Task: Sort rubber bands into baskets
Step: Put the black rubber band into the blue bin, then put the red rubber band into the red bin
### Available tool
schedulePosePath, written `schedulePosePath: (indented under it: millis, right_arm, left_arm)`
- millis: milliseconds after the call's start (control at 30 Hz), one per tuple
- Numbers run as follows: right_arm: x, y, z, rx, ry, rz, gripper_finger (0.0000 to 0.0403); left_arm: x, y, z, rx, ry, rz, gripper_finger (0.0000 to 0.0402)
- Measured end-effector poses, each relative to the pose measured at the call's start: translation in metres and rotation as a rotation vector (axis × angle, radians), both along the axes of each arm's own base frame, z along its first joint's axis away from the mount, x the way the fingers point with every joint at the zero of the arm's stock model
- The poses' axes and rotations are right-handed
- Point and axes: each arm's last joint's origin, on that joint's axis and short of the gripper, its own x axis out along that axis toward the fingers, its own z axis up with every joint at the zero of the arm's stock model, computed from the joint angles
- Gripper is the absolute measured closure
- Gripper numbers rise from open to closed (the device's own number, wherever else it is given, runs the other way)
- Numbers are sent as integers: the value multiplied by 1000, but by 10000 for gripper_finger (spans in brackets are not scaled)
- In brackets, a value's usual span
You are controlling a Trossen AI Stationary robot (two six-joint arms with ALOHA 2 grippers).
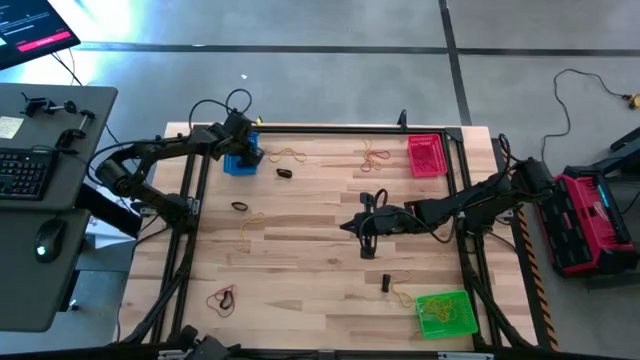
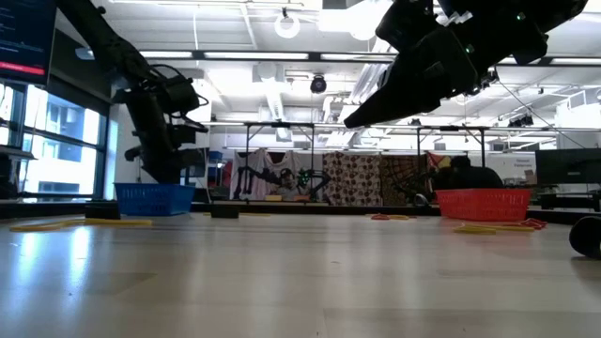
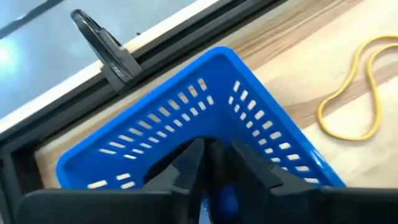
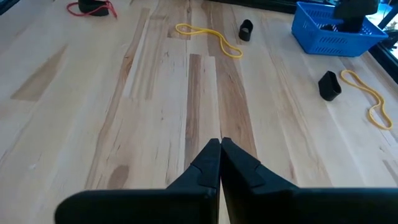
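Observation:
My left gripper [image 3: 214, 152] hangs over the blue basket [image 3: 186, 106] at the table's far left, fingers pointing down into it and a little apart. The gap is dark, and I cannot make out a band in it. My right gripper [image 4: 219, 144] is shut on nothing above the bare middle of the table [image 1: 362, 232]. Loose rubber bands lie flat on the wood: a yellow one [image 1: 290, 155] and a black one [image 1: 285, 173] beside the blue basket, and a red one [image 1: 222, 298] near left. The red basket [image 1: 425, 155] stands far right. The green basket [image 1: 445, 313], at the near right, holds yellow bands.
More bands lie about: orange [image 1: 375, 155] by the red basket, black [image 1: 240, 206] and yellow [image 1: 250, 222] left of centre, black [image 1: 385, 283] near the green basket. A black frame [image 1: 460, 200] borders the table. A red and black case [image 1: 585, 215] sits off the right edge.

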Motion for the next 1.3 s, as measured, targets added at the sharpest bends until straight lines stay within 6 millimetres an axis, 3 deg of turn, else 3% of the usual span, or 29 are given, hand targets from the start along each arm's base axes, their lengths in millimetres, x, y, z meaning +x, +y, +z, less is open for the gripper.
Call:
schedulePosePath:
  millis: [300,600,833,1000,1300]
  right_arm:
    - [0,0,0,17,-1,-10,403]
    - [0,-2,0,18,-14,-92,403]
    - [0,-5,1,-3,-24,-127,402]
    - [0,-22,-1,2,-14,-282,402]
    - [-6,-55,-11,42,72,-491,402]
  left_arm:
    - [-1,0,0,4,31,-30,282]
    - [-3,-4,14,48,12,-37,287]
    - [-3,-14,22,84,104,-136,288]
    - [3,-26,36,163,115,-174,294]
    - [22,-62,64,289,-42,-305,335]
